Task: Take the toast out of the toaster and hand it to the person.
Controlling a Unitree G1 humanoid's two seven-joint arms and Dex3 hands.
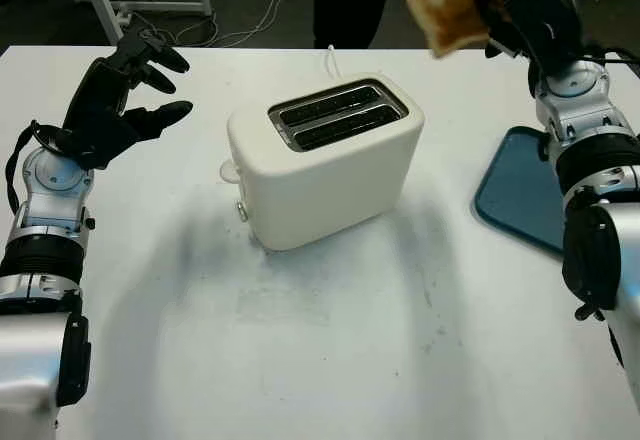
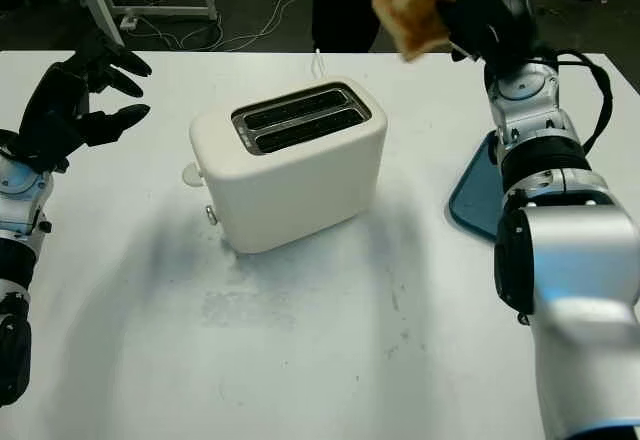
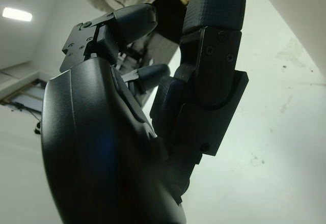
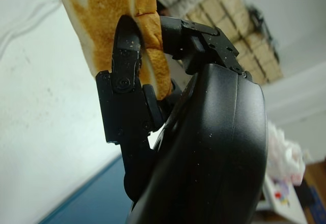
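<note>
The black right hand is gripping a browned toast slice above the table's far edge, apparently clear of the cream two-slot toaster; the left hand is hovering open.

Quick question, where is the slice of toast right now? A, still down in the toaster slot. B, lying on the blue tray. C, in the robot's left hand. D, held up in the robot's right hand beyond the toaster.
D: the right hand grips the toast in the air, past the toaster, whose slots show no toast; the left hand holds nothing, and no toast lies on the blue tray.
</note>
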